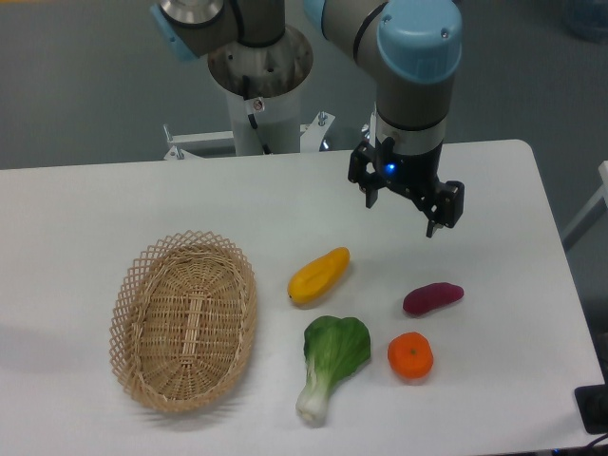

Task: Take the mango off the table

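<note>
The mango (318,275) is a yellow-orange oval lying on the white table (114,204), just right of the basket and tilted up to the right. My gripper (403,211) hangs above the table to the upper right of the mango, well apart from it. Its two dark fingers (372,193) are spread and nothing is between them.
A wicker basket (185,319) sits at the left. A purple sweet potato (432,297) and a round tangerine (410,355) lie right of the mango. A green bok choy (331,361) lies just below it. The robot base (258,90) stands at the table's far edge.
</note>
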### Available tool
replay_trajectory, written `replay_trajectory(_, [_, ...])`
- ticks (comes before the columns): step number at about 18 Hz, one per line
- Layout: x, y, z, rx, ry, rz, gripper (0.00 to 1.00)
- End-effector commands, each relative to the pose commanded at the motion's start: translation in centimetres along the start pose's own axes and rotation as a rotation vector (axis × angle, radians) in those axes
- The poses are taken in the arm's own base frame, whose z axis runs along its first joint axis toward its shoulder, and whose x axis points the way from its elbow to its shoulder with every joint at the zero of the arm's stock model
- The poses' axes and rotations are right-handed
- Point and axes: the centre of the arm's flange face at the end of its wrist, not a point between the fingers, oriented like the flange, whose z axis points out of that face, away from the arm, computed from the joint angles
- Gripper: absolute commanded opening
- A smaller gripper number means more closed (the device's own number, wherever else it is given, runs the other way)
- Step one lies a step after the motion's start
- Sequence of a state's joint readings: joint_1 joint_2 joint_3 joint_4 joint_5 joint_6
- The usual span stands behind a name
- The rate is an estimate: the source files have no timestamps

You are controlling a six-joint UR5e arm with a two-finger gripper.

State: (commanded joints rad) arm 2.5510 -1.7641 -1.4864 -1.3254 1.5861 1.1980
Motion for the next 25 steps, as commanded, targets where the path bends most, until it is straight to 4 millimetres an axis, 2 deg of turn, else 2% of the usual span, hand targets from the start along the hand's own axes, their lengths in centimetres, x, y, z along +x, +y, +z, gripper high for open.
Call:
replay_trajectory(13, [0.2, 0.1, 1.0, -0.009, 0.011, 0.003, 1.0])
replay_trajectory(15, [0.8, 0.2, 2.3, -0.014, 0.024, 0.008, 1.0])
replay_trajectory(23, [1.8, 0.3, 4.4, -0.009, 0.038, 0.019, 1.0])
replay_trajectory(25, [2.4, 0.3, 6.1, -0.008, 0.036, 0.014, 1.0])
